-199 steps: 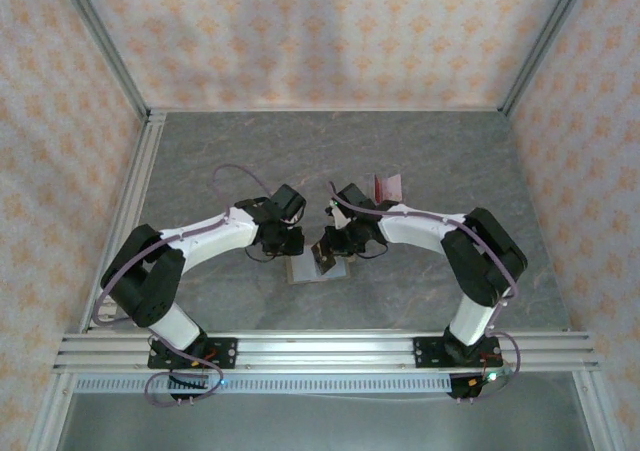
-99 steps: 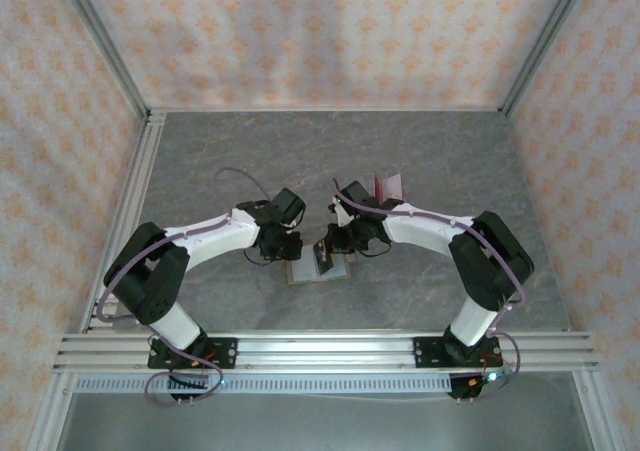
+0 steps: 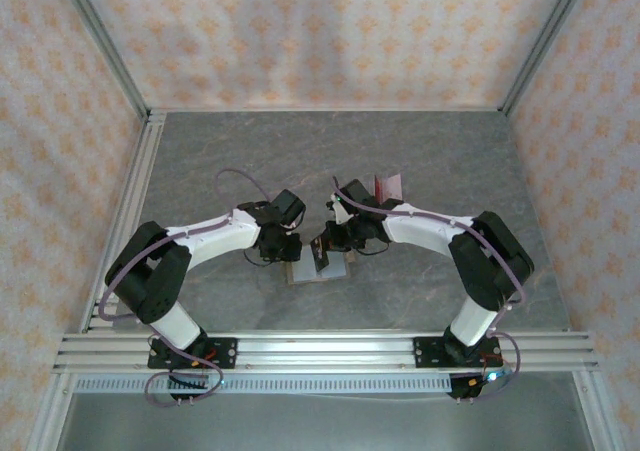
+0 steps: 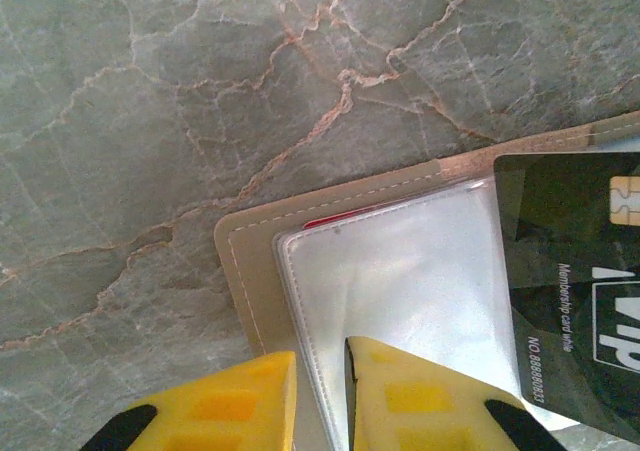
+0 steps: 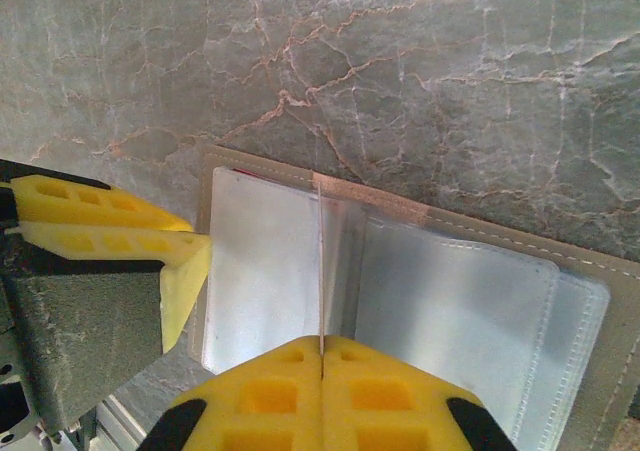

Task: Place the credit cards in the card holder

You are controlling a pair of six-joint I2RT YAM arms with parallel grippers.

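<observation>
Card holder (image 3: 300, 274) is lying open on the table (image 3: 400, 151) | I am holding the left gripper partly open at its clear sleeve (image 4: 400, 271) | I am clamping a credit card (image 4: 570, 271) over it with the right gripper (image 5: 322, 371)

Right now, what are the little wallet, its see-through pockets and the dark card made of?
The card holder cover looks like tan leather or fake leather. It is matte, with a stitched line along its edge. Its pockets look like soft clear plastic, because they are glossy and washed pale by glare. The card looks like stiff, smooth plastic, dark with printed lettering and a small gold chip.
</observation>
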